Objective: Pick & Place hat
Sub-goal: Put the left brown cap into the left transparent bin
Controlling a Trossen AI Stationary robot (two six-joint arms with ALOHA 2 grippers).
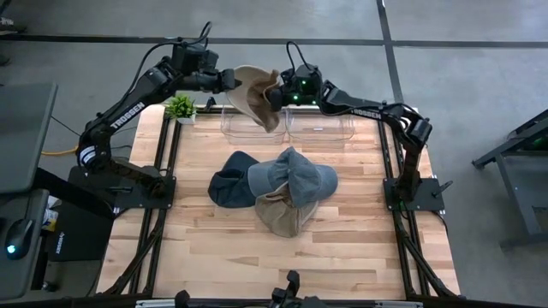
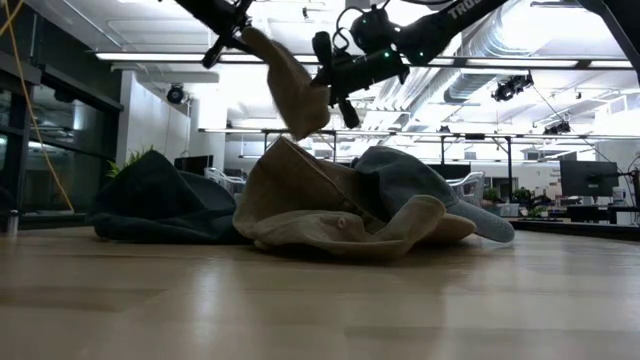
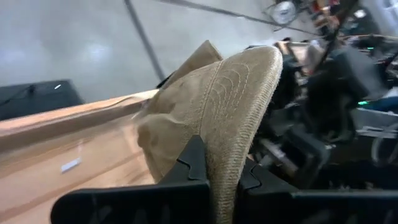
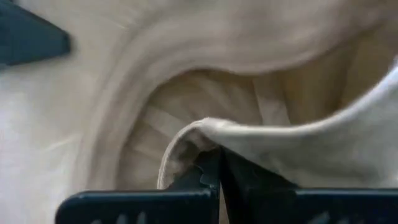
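Observation:
A tan baseball cap [image 1: 255, 96] hangs in the air between both grippers, above the clear bins at the table's far edge; in the low view the tan hat [image 2: 292, 88] sits high over the pile. My left gripper [image 1: 229, 81] is shut on its left side and my right gripper [image 1: 276, 94] on its right side. On the table lies a pile of hats: a dark navy one [image 1: 229, 184], a blue-grey one [image 1: 295, 175] and another tan one [image 1: 282, 216] lying under the blue-grey one. My left gripper [image 3: 219, 183] pinches the hat's stitched brim [image 3: 233, 118] between its two fingers, coming level from the table's left. The hat is lifted clear and stretches away from the fingers. My right gripper [image 4: 219, 171] pinches a thin edge of the hat's cloth [image 4: 205, 127] between its shut fingers, coming from the table's right. The hat is lifted clear of the table, and its crown [image 2: 300, 105] sags below between the two grippers.
Two clear plastic bins [image 1: 248, 127] [image 1: 321, 127] stand side by side at the far edge, under the held hat. A small green plant [image 1: 180, 107] stands at the far left corner. Bare wood [image 1: 342, 248] lies near the front edge.

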